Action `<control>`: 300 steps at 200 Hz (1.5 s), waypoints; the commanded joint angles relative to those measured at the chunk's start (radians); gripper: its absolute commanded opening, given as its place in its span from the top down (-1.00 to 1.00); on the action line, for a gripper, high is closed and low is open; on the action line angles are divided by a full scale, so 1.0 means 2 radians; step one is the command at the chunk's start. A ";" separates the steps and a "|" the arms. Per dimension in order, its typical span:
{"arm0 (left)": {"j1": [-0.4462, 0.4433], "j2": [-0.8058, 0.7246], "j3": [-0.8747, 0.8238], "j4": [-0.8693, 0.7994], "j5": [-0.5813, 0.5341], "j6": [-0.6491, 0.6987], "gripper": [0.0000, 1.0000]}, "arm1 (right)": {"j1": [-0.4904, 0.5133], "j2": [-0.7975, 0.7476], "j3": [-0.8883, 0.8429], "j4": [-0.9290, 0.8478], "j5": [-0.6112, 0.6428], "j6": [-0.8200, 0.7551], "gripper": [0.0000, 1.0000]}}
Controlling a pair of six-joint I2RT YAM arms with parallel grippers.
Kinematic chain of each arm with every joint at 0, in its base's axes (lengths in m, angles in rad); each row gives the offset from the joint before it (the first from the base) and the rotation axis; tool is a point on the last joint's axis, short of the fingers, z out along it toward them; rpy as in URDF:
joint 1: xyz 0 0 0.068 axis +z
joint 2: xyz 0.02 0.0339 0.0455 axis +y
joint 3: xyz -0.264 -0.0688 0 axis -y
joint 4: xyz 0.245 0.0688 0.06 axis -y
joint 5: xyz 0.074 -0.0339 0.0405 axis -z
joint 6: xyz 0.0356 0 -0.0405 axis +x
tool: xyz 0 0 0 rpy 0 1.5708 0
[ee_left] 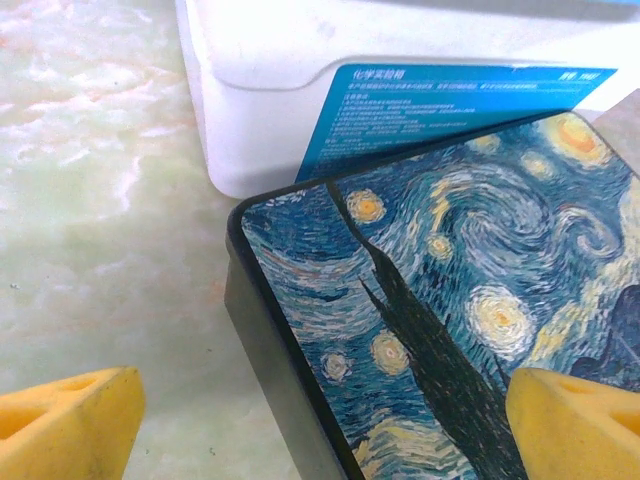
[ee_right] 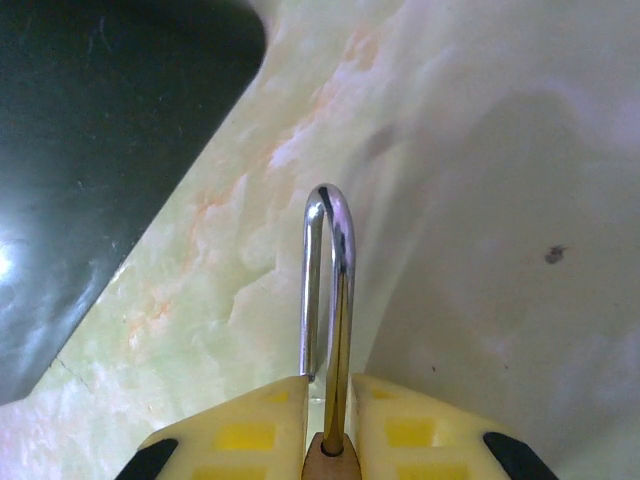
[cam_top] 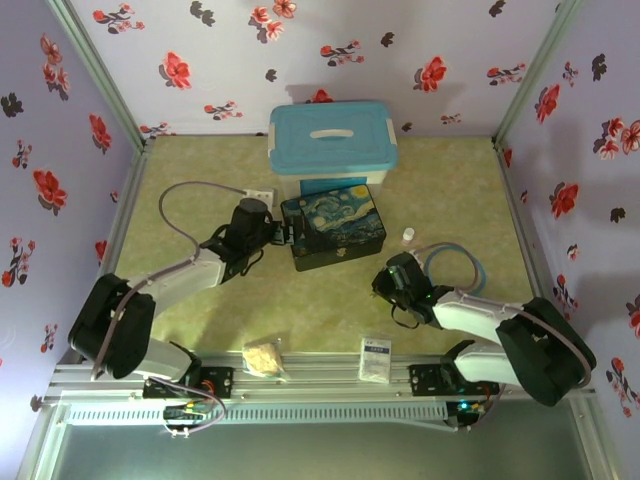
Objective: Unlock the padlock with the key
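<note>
Right gripper [ee_right: 328, 405], near-right of the painted box [cam_top: 333, 228]: clamped on the padlock [ee_right: 343, 280], silver shackle pointing out beyond the fingertips. Left gripper [ee_left: 322, 425]: yellow fingers spread wide over the box's left corner.

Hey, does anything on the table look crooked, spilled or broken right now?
Nothing looks spilled or broken. The painted box sits a little askew to the white storage bin behind it. The right end effector grips the padlock with its shackle sticking forward.
</note>
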 commanded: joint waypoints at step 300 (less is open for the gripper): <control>-0.157 -0.007 -0.078 -0.056 -0.172 -0.066 -0.99 | -0.072 0.084 0.164 -0.244 -0.053 -0.228 0.16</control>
